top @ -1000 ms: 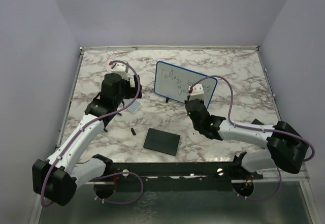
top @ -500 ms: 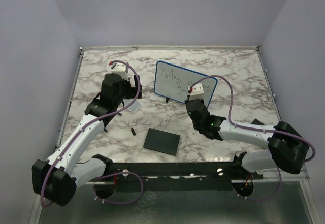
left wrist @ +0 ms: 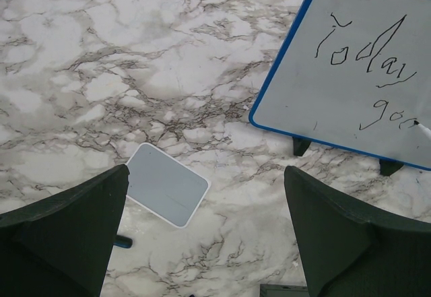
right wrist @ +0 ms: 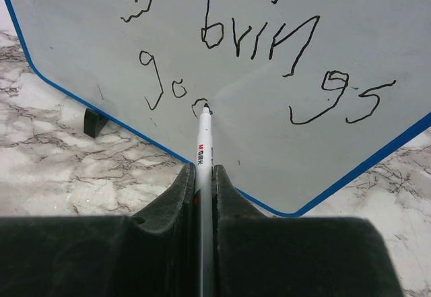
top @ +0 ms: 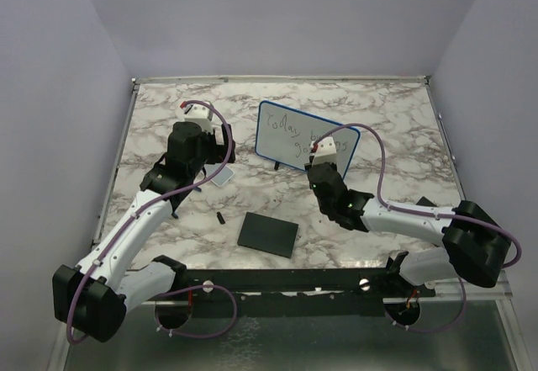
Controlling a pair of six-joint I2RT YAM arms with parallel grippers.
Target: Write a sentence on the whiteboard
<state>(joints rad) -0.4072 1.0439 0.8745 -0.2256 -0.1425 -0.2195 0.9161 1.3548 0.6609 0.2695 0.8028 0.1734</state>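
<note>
The whiteboard, blue-rimmed on two black feet, stands tilted at mid-table. The sentence on it reads "Today brings" on the top line. Below that line is "go" and a partly drawn round letter. My right gripper is shut on a white marker. The marker's dark tip touches the board at that last letter. My left gripper hangs wide open above the marble, left of the board. There is nothing between its fingers.
A pale grey-edged tile lies under my left gripper. A black square pad lies nearer the front, with a small dark cap to its left. Walls close the table on three sides.
My right gripper has shifted slightly along the board with the marker tip on the second line. The left arm has not moved.
</note>
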